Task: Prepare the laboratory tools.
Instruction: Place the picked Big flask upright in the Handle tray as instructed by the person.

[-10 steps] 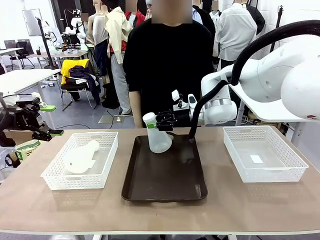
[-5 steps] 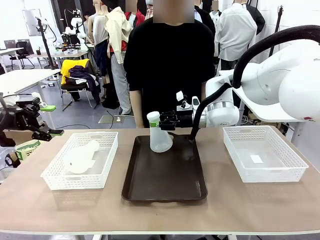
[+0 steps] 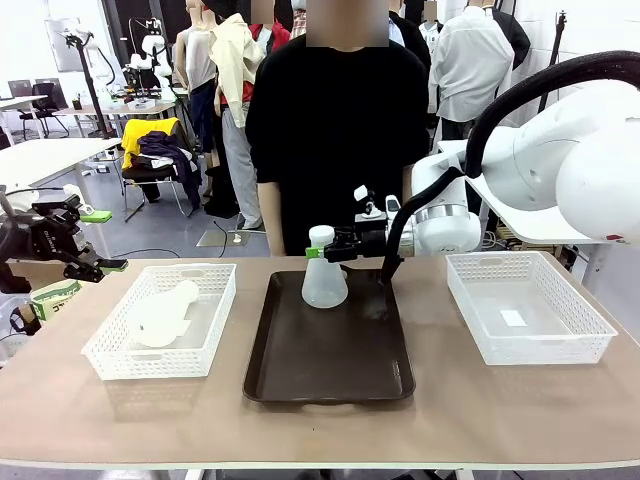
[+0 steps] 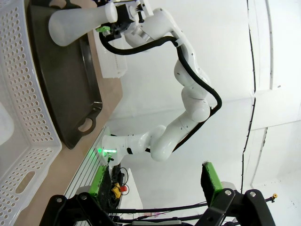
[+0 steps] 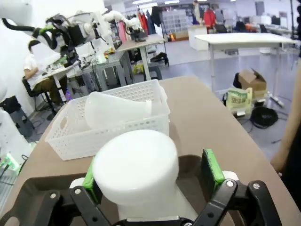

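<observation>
Front view: a flask [image 3: 324, 288] is stood upright mid-frame on the tray [image 3: 330, 360] for use; the right gripper [image 3: 322, 250] is spread about its neck, the left gripper [image 3: 103, 240] held wide, empty.

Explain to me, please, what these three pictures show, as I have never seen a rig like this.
Two white robot arms work at a table, a person standing opposite. One picture comes from a fixed camera between the arms; the others from cameras on each wrist, looking along that arm's tool. On the table are a dark tray, a left basket and a right basket. One frosted flask stands upright on the tray; a second flask lies in the left basket. The right tool is open around the standing flask's neck. The left tool hangs open at the side, holding nothing.
</observation>
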{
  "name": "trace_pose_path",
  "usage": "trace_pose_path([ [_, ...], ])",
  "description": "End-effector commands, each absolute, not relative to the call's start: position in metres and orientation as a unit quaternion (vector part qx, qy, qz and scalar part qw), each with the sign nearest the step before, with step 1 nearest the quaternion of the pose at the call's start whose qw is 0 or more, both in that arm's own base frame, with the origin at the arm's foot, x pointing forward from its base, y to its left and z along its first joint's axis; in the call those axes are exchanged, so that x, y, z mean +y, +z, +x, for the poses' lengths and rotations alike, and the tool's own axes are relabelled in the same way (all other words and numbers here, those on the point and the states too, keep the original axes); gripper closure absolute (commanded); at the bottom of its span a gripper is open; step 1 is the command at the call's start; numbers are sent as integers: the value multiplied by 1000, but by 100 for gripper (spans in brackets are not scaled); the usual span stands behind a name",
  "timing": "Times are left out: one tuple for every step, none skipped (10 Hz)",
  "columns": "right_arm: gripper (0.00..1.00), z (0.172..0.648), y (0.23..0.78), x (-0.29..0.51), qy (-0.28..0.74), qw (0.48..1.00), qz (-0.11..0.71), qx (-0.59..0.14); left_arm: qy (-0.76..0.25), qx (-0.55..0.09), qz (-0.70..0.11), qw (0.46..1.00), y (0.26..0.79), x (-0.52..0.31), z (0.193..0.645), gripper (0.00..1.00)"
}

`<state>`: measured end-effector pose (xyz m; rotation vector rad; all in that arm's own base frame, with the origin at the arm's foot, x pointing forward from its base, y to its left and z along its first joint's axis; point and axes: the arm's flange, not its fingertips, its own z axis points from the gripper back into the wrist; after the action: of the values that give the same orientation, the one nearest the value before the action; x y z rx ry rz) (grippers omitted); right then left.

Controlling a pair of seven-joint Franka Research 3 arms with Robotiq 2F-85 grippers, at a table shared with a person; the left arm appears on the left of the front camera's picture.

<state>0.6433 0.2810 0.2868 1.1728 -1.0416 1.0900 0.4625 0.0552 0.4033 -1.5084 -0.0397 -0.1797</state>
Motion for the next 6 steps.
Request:
trace_pose_path([
  [0, 632, 301, 276, 469, 613, 473, -425, -81, -22, -681, 727, 405, 55, 463, 0],
  [0, 628, 309, 272, 474, 626, 460, -416, -81, -22, -681, 727, 405, 55, 463, 0],
  [0, 624, 318, 267, 478, 629, 454, -412, -81, -22, -681, 727, 405, 55, 463, 0],
  [0, 621, 324, 265, 481, 636, 445, -407, -81, -22, -681, 727, 405, 55, 463, 0],
  [0, 616, 332, 265, 480, 630, 472, -386, -81, -22, -681, 727, 405, 55, 463, 0],
  [0, 632, 319, 266, 476, 619, 458, -426, -81, -22, -681, 727, 405, 55, 463, 0],
])
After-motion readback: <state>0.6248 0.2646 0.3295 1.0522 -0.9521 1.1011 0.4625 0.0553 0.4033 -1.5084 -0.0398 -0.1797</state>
